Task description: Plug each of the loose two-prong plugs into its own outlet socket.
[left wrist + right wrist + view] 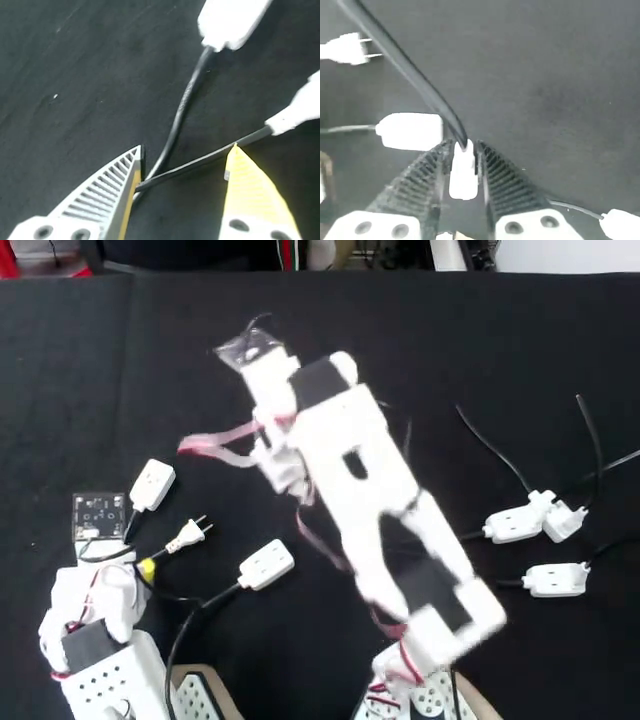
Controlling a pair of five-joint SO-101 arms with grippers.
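Right hand [462,146] is clamping a white plug [463,175] by its body, probably to keep it stiff for insertion. Its cord [405,65] is running out ahead of the fingertips, and the prongs are hidden. A free socket [410,131] is lying just beside the hand on the table [560,75], likely the target. A loose plug [345,47] is lying farther off. Left hand [187,146] is sitting open, straddling two black cords [175,130] and gripping nothing.
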